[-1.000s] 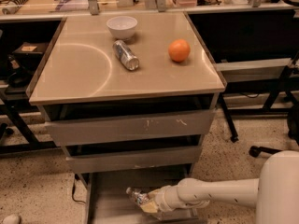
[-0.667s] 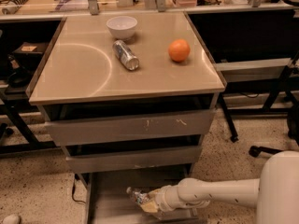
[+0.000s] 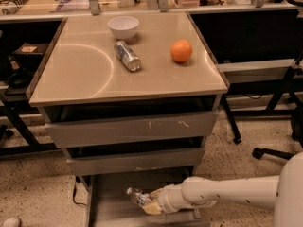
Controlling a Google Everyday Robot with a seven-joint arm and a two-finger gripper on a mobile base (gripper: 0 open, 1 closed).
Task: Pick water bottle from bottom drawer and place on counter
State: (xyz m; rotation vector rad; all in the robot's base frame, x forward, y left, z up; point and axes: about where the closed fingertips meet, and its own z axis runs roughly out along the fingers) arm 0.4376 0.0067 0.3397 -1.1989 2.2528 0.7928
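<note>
The small clear plastic water bottle (image 3: 136, 196) is being lifted from the open, shallow grey bottom drawer (image 3: 108, 208), white cap toward the left. The white arm's gripper (image 3: 150, 205) is low in this drawer, touching the bottle at its right end. It is clamped on the bottle. On the glossy tan counter (image 3: 80, 74) are a silver can (image 3: 127, 56), a white bowl (image 3: 123, 27) and an orange (image 3: 181, 50).

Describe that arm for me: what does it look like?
The arm is a smooth, rounded white tube with small dark dots along it. Its tool, low in the bottom drawer by the water bottle, looks pale yellowish-tan.
</note>
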